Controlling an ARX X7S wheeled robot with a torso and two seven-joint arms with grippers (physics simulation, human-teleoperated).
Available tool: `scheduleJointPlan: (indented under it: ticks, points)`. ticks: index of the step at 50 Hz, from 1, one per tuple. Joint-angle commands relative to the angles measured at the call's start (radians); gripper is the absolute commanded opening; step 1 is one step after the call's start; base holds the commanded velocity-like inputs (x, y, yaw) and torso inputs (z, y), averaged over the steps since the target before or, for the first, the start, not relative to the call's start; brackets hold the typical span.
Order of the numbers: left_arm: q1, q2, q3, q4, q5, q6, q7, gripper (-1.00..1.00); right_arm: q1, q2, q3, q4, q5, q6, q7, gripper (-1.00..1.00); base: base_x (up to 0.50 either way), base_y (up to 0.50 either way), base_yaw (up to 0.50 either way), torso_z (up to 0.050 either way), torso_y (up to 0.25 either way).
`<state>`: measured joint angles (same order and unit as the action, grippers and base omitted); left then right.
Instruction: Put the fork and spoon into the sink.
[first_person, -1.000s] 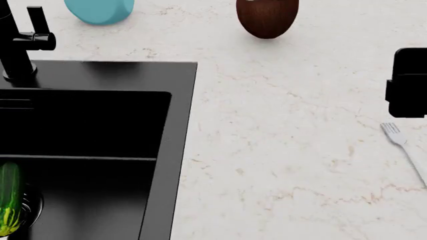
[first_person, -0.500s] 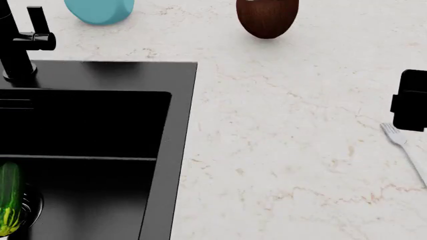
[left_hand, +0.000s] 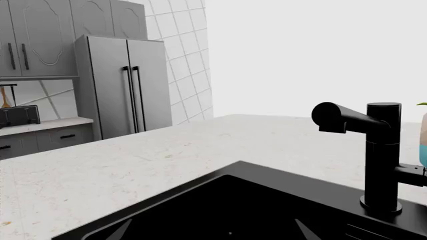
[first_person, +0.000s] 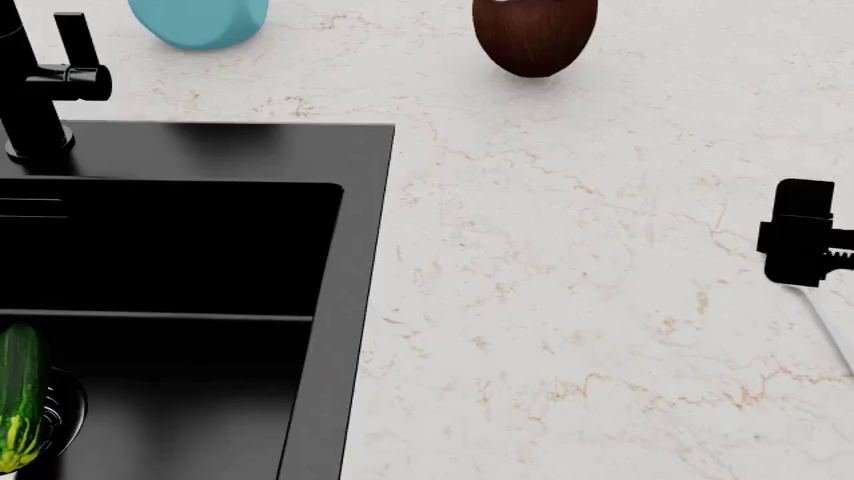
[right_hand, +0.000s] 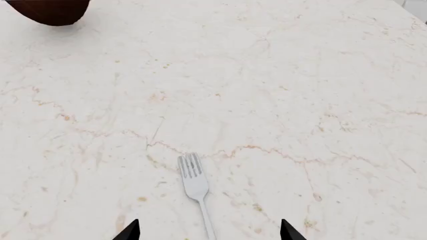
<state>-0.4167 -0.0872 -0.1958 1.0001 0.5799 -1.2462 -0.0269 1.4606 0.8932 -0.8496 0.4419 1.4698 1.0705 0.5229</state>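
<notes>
The pale fork (right_hand: 194, 185) lies flat on the marble counter, tines pointing away from my right gripper (right_hand: 208, 233). That gripper is open, with its fingertips (right_hand: 131, 231) on either side of the handle, above it. In the head view the right gripper (first_person: 806, 238) hides the tines and only the fork's handle (first_person: 831, 327) shows. The black sink (first_person: 360, 200) fills the left of the head view. My left gripper (left_hand: 213, 233) hangs open over the sink (left_hand: 267, 175), holding nothing. The spoon is out of view.
A black faucet (first_person: 40, 90) stands at the sink's back rim. A green cucumber-like thing (first_person: 19, 395) lies in the basin by the drain. A light blue vessel (first_person: 200, 20) and a dark brown bowl (first_person: 534, 35) stand at the back of the counter.
In the head view my right gripper has come down and toward the near edge, and now covers the fork's tines. The fork has not moved.
</notes>
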Motion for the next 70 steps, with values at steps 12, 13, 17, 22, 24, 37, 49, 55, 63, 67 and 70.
scheduleJointPlan:
  ticks: [12,13,17,22,24,37,49,55,63,67,70]
  points:
    - [0.005,0.004,0.001,0.006,0.008,-0.008,0.001,1.0,-0.015,-0.036,-0.061,0.097,-0.049,0.033,-0.068,1.0,0.0,0.0,0.0,0.0,0.0]
    - [0.006,0.004,0.0,0.006,0.008,-0.008,0.002,1.0,-0.01,-0.036,-0.066,0.103,-0.057,0.034,-0.077,1.0,0.0,0.0,0.0,0.0,0.0]
    - [0.007,0.005,0.002,0.003,0.009,-0.006,0.0,1.0,-0.034,-0.023,-0.054,0.109,-0.045,0.016,-0.071,1.0,0.0,0.0,0.0,0.0,0.0]
    - [0.004,0.002,0.013,0.004,0.016,-0.014,0.0,1.0,-0.075,-0.016,-0.051,0.12,-0.04,-0.01,-0.077,1.0,0.0,0.0,0.0,0.0,0.0]
    - [0.004,0.001,0.015,0.006,0.018,-0.016,0.001,1.0,-0.083,-0.02,-0.052,0.129,-0.043,-0.019,-0.083,1.0,0.0,0.0,0.0,0.0,0.0]
    - [0.005,0.0,0.007,0.006,0.021,-0.009,0.011,1.0,-0.178,-0.072,-0.077,0.204,-0.077,-0.102,-0.154,1.0,0.0,0.0,0.0,0.0,0.0]
    - [-0.002,-0.008,0.031,0.024,0.058,-0.039,0.028,1.0,-0.233,-0.095,-0.084,0.246,-0.086,-0.14,-0.175,1.0,0.0,0.0,0.0,-0.001,0.0]
    - [-0.007,-0.008,0.047,0.021,0.074,-0.046,0.031,1.0,-0.251,-0.101,-0.097,0.264,-0.101,-0.151,-0.2,1.0,0.0,0.0,0.0,-0.002,0.0]
    - [-0.015,-0.005,0.056,0.026,0.098,-0.057,0.041,1.0,-0.232,-0.088,-0.125,0.213,-0.155,-0.167,-0.206,-1.0,0.0,0.0,0.0,-0.001,0.0]
    - [-0.012,0.002,0.05,0.024,0.098,-0.049,0.044,1.0,-0.228,-0.086,-0.135,0.205,-0.171,-0.17,-0.209,-1.0,0.0,0.0,0.0,-0.003,0.0]
    - [-0.009,0.004,0.041,0.021,0.095,-0.039,0.047,1.0,-0.222,-0.08,-0.137,0.184,-0.179,-0.174,-0.204,-1.0,0.0,0.0,0.0,0.0,0.0]
